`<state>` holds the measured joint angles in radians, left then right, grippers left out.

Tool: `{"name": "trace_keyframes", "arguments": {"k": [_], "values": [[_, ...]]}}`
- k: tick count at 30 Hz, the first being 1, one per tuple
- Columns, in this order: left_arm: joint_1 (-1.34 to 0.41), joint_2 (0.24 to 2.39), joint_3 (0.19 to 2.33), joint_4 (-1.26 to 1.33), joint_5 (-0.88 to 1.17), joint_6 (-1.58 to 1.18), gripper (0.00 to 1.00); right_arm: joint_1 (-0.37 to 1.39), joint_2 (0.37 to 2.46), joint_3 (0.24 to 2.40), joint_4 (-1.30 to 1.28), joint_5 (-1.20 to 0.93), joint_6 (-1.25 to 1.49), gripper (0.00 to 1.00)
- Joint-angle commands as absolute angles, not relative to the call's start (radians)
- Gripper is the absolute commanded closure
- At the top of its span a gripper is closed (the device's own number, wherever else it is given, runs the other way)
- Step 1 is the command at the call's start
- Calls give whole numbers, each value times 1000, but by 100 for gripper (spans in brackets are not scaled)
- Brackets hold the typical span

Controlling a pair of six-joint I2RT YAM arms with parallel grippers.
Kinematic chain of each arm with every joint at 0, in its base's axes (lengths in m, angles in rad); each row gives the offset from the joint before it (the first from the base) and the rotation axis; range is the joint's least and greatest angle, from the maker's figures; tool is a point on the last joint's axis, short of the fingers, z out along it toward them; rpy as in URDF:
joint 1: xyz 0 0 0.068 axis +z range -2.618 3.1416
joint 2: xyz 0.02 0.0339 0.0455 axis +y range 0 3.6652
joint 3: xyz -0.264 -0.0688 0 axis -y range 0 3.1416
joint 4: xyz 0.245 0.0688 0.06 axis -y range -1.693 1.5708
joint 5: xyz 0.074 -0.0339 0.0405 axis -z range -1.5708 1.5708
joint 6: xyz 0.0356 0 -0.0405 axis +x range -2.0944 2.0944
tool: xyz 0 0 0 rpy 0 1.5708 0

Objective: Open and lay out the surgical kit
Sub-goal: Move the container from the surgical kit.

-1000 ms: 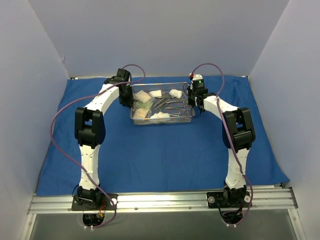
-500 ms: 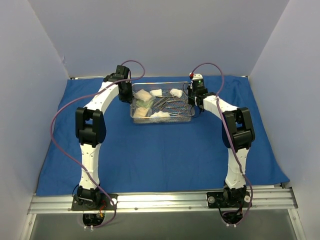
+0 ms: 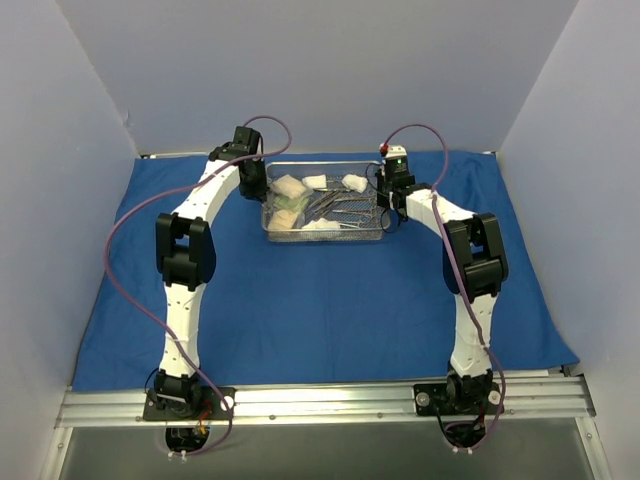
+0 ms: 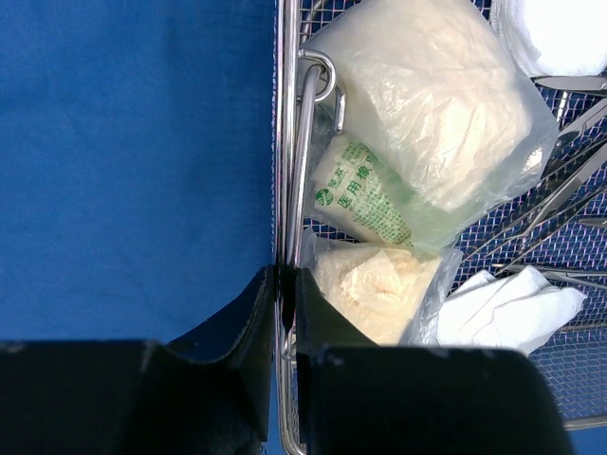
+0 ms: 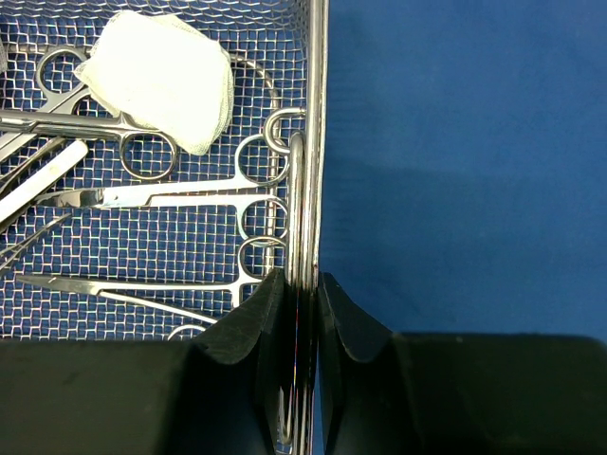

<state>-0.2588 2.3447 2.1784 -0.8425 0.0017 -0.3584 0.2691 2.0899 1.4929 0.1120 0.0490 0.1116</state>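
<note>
Blue cloth [image 3: 330, 300] from above bears the steel wire-mesh tray [image 3: 325, 240] at its far middle, both arms arched inward; left wrist: left gripper [image 4: 283, 282] pinches the tray's wall beside crinkly clear packets [image 4: 427, 114]; right wrist: right gripper [image 5: 302, 284] clamps the opposite wall near ring-handled forceps [image 5: 171, 194].

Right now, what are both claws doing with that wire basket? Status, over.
Left gripper shut on wire-mesh tray's left wall. Right gripper shut on its right wall. Tray holds instruments, gauze, packets. Nothing blocking on blue cloth.
</note>
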Motion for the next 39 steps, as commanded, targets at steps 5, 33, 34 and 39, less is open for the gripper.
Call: {"name": "trace_keyframes", "arguments": {"k": [5, 33, 34, 39], "values": [[-238, 2387, 2256, -802, -12, -400, 97, 258, 2120, 1572, 170, 60, 58, 95], [-209, 2468, 2387, -834, -28, -410, 92, 249, 2148, 1588, 201, 29, 64, 89], [-209, 2468, 2388, -838, -28, -410, 91, 250, 2151, 1588, 201, 29, 66, 89], [-209, 2461, 2379, -842, -28, -405, 81, 249, 2149, 1592, 192, 29, 66, 80]]}}
